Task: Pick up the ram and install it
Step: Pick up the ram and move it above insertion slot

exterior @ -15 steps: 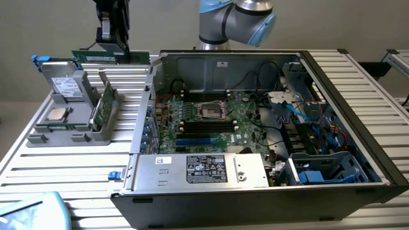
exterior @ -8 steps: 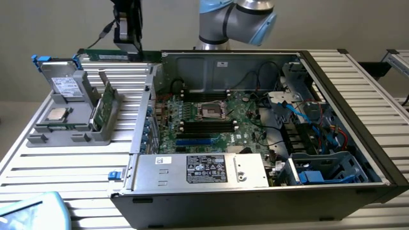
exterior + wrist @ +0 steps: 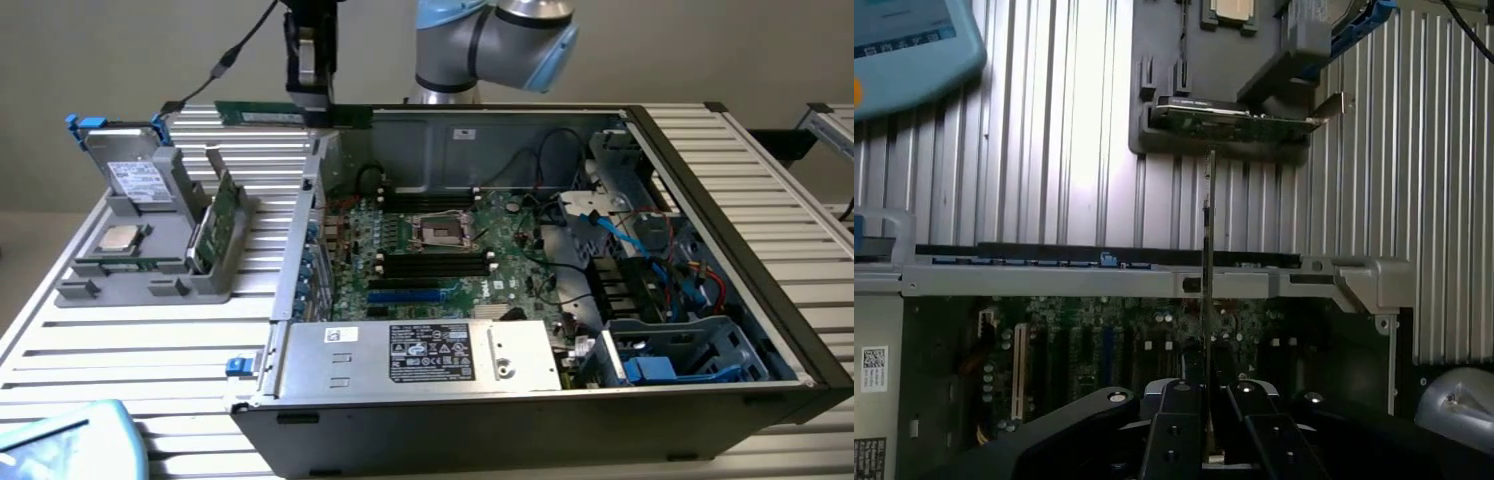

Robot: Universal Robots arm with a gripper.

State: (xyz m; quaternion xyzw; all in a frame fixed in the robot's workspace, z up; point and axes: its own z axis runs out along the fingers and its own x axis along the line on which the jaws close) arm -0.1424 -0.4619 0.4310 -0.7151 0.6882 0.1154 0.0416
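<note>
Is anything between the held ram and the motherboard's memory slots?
Nothing visible does. The gripper holds the ram above the case rim on the exterior view's left. The black memory slots lie uncovered in the open case, with no cable or part over them.

A plain pale wall (image 3: 107,60) stands behind the surface (image 3: 120,340) of ribbed silvery metal slats, evenly lit. At the exterior view's right edge is possibly a second slatted frame (image 3: 830,125).
</note>
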